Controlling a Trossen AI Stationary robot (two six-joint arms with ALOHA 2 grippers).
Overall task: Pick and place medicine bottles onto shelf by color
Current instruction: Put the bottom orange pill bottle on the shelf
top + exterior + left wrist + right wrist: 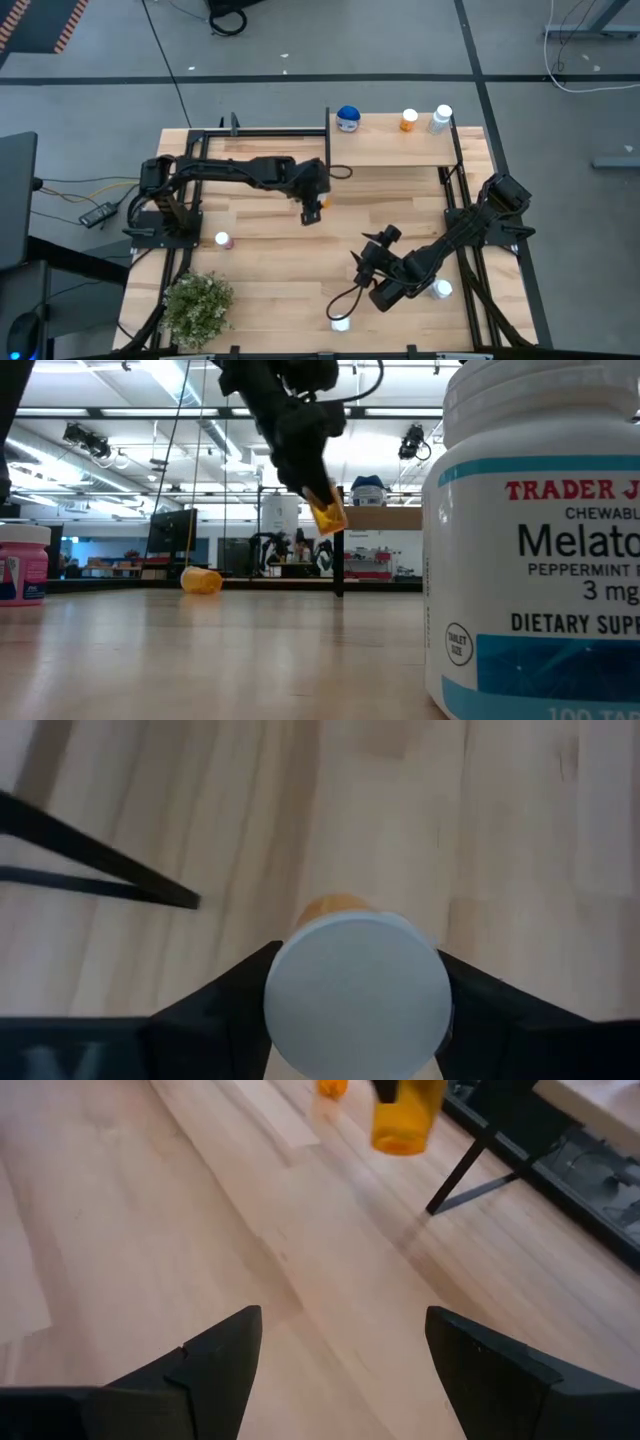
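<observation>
My left gripper [312,208] is shut on an orange bottle with a white cap [328,512], above the table's middle, near the shelf's left end. The shelf [390,150], a light-wood panel at the far right, bears a blue bottle [348,119], an orange one [408,120] and a white one [441,119]. My right gripper [368,262] is open and empty, low over the table's near right. Another orange bottle [202,580] lies on its side on the table. My left gripper pinches the orange bottle at its white cap [357,995], one finger [225,995] on each side. The fingers come from above, pointing down. The bottle is lifted clear of the table, and its orange body [330,515] hangs tilted below the fingers.
A white bottle [441,290] stands by my right arm, another white one [341,322] at the near edge, a pinkish one [222,240] at the left. A potted plant [197,305] stands at the near left corner. The shelf's black frame [328,135] rises at its left end.
</observation>
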